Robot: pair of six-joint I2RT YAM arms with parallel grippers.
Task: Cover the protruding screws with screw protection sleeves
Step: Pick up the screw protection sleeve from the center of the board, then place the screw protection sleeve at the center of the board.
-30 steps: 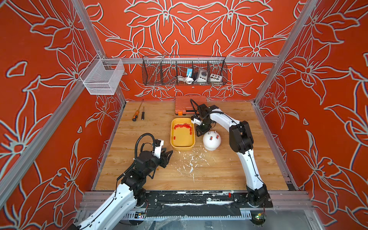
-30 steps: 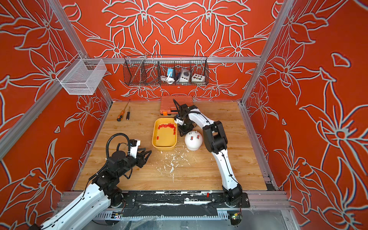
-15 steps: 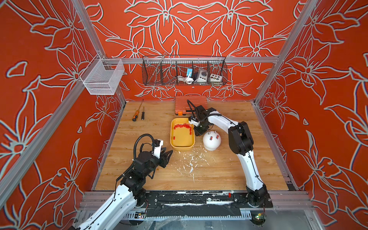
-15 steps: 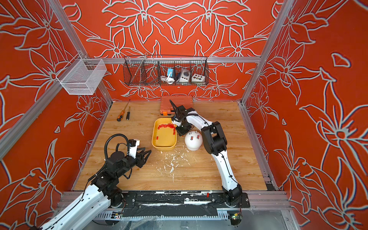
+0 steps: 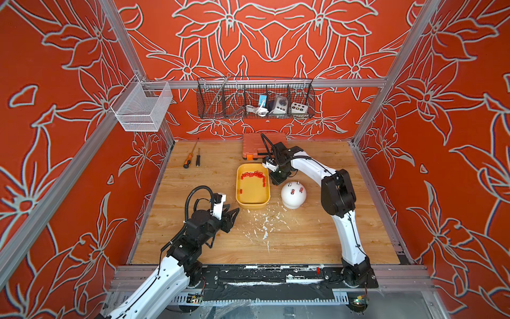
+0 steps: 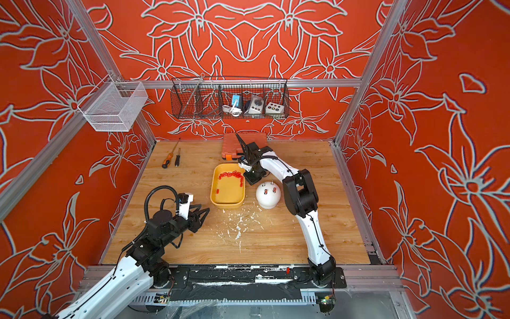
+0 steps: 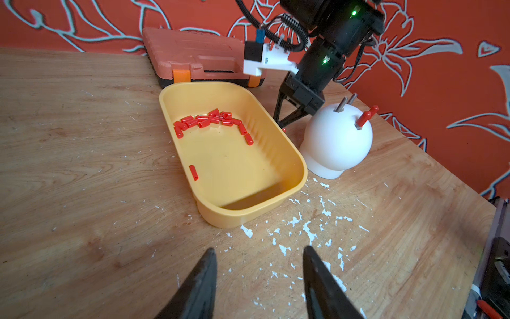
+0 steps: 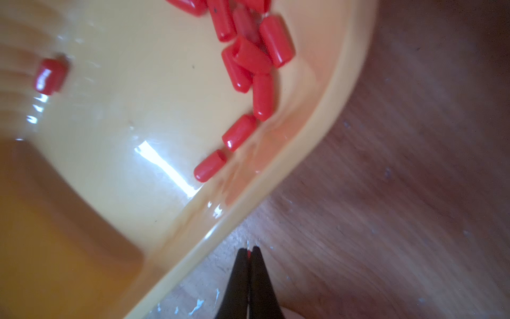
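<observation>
Four protruding screws (image 7: 340,105) stick up from the white dome (image 5: 294,198) on the tabletop (image 5: 317,240). Two are bare grey and two wear red caps (image 7: 365,117). Just beside the dome sits the yellow tray (image 5: 252,205), which holds the loose sleeves (image 5: 255,175). Most of them curve along its far end, and one lies alone by a long side.

The right pincer (image 8: 249,250) hangs over the tabletop between the tray's rim and the dome. Its jaws are pressed together on a sliver of red, a single sleeve (image 8: 249,253).

The left pincer (image 7: 258,248) hovers about half open and empty over white flecks (image 7: 309,232) near the tray's near end. An orange case (image 5: 259,140) lies behind the tray, and two screwdrivers (image 5: 190,158) lie well apart from it.
</observation>
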